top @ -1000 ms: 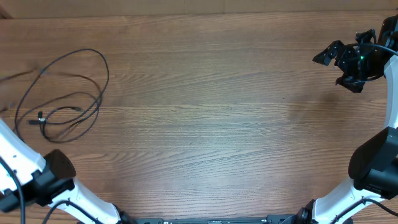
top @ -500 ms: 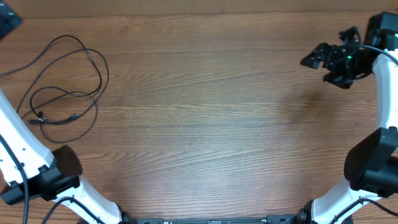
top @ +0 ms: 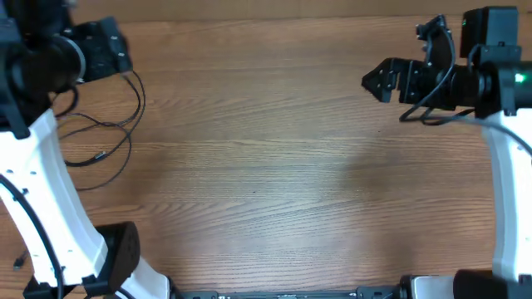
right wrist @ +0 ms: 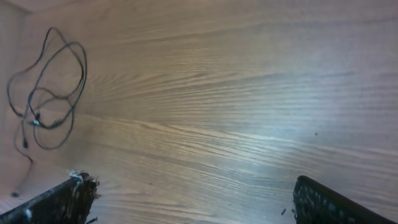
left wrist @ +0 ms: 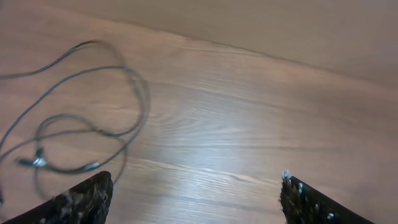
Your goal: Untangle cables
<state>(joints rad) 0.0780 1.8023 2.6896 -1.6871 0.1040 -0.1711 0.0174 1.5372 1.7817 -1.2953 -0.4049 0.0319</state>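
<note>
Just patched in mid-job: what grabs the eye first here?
A loose tangle of thin black cables lies at the left side of the table, partly hidden by the left arm overhead. Both claws are open and empty: the left claw hovers beside the tangle, the right claw far off on the opposite side.

One wooden table [top: 274,183] is seen. Two robot arms [top: 50,191] are counted, one at each side. One gripper is carried by each, the left gripper [left wrist: 194,186] and the right gripper [right wrist: 191,186], so two grippers are counted in all. Two fingers [left wrist: 81,199] are shown on each gripper, which makes four. One tangle of thin black cables [right wrist: 48,87] is found. How many separate cords are wound into it cannot be told from any view. Two small plugs [left wrist: 38,163] are made out within the tangle in the left wrist view.
</note>
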